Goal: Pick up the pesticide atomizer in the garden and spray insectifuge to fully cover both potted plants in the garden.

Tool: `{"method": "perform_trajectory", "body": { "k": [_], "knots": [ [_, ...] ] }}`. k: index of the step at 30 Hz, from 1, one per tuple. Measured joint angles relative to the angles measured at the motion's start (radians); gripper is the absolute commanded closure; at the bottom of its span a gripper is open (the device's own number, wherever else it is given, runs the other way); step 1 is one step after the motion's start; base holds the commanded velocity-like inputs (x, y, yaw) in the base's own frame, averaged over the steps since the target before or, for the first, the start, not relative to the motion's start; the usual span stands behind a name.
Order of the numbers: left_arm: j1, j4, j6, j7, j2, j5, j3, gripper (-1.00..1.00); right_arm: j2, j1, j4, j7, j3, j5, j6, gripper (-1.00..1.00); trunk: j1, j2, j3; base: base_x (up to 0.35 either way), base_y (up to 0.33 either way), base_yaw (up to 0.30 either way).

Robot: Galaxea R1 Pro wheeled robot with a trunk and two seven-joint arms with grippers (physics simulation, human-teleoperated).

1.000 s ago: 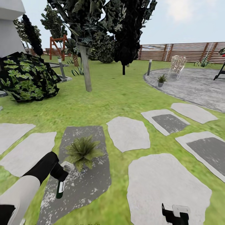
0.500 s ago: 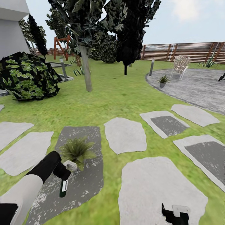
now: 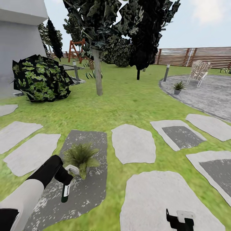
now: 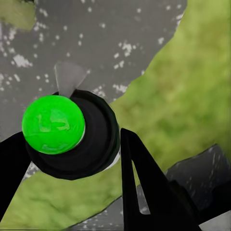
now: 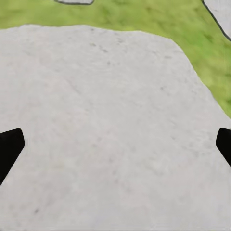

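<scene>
Left hand, head view: left hand (image 3: 65, 180) at lower left of the frame, on a black-and-white arm, pinching the atomizer (image 3: 65, 193), which hangs bottom-down below it over the dark stone (image 3: 86, 189).
Near plant, head view: plant (image 3: 80, 156) sits on that dark speckled stone, just above and right of the left hand in the frame, close to the atomizer's top end.
Far plant, head view: second plant (image 3: 178, 86) in a grey pot at the edge of the patio (image 3: 205, 93), upper right, well apart from the arm; a bollard (image 3: 166, 72) and a white chair (image 3: 199, 72) stand near it.
Right hand, head view: right hand (image 3: 180, 221) at the bottom edge, right of centre, over a pale stone (image 3: 160, 199); its finger spread cannot be told here.
Garden, head view: lawn (image 3: 128, 102) with stepping stones, tree trunk (image 3: 97, 70) upper centre, fence (image 3: 199, 56) along the upper right.
Left wrist view: atomizer (image 4: 72, 134) seen end-on, a bright green disc on a black round body, gripped between the dark fingers (image 4: 144, 187); speckled stone and grass beyond.
Right wrist view: fingertips (image 5: 9, 149) at the two side edges, spread wide with nothing between them, over the pale stone (image 5: 110, 125); grass along the top.
</scene>
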State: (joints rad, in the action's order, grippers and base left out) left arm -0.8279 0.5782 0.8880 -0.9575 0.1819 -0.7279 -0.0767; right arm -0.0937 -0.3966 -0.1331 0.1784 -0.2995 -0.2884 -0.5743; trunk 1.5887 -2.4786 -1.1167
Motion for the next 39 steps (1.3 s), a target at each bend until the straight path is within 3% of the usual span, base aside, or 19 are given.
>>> {"method": "perform_trajectory", "body": {
  "k": [9, 32, 39],
  "knots": [
    [0.000, 0.000, 0.000, 0.000, -0.002, 0.000, 0.000, 1.00, 0.000, 0.000, 0.000, 0.000, 0.000, 0.000, 0.000, -1.00, 0.000, 0.000, 0.000, 0.019, -0.023, 0.256],
    [0.000, 0.000, -0.001, 0.000, -0.003, -0.001, 0.001, 1.00, 0.000, 0.000, 0.000, 0.000, 0.000, 0.000, 0.000, -1.00, 0.000, 0.000, 0.000, 0.135, -0.245, 0.005],
    [0.000, 0.000, -0.001, 0.000, -0.003, 0.000, 0.000, 1.00, 0.000, 0.000, 0.000, 0.000, 0.000, 0.000, 0.000, -1.00, 0.000, 0.000, 0.000, 0.080, -0.265, 0.191]
  ]
}}
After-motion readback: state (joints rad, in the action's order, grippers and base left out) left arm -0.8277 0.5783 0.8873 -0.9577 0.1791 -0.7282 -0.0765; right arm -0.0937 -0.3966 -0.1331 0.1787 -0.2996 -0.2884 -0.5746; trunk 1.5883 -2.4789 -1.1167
